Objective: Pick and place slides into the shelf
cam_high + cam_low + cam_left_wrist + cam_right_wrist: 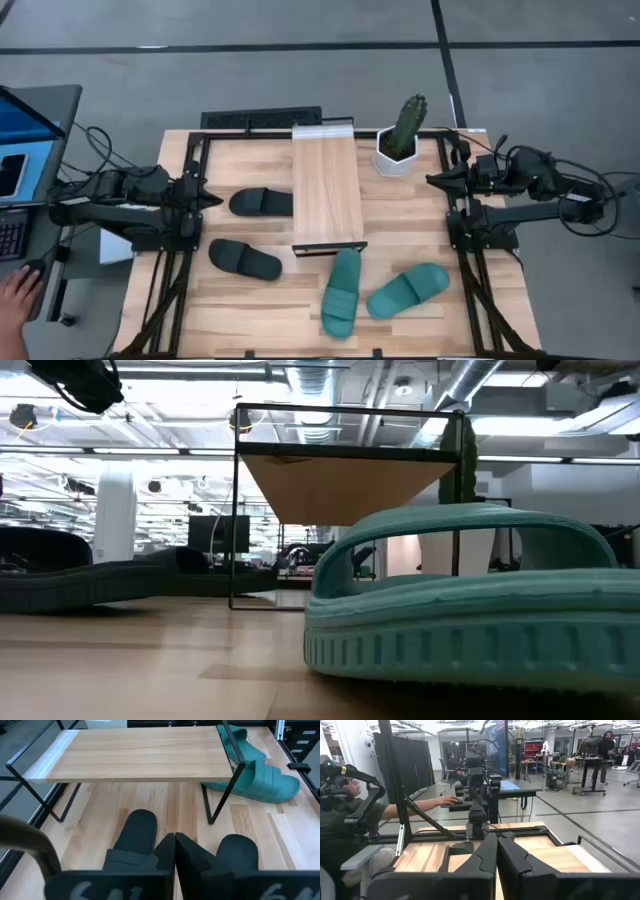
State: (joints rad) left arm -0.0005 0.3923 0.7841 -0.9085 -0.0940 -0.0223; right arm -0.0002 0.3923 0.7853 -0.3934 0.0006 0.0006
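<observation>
— Closest to us, filling the low view, sits one teal slide [470,600] flat on the table [250,310], so we have not started in any way that counts.

— Agreed. From above we count all four on the table: that teal one [341,292] just beside the shelf's near end, its mate [408,290] next to it, one black slide [261,202] against the shelf's left side and the other black slide [245,259] a little nearer the front.

— And the shelf [326,185]? We see its plank top bare, nothing resting on it.

— So four placements remain, by our reckoning. What are our arms doing?

— Our left gripper [212,199] is pulled back at the table's left edge, its fingers [192,855] pressed together on nothing, with both black slides in front of it. Our right gripper [432,180] waits at the right edge, fingers [485,852] likewise together and empty.

— Then we judge the left black pair the likeliest start.
</observation>
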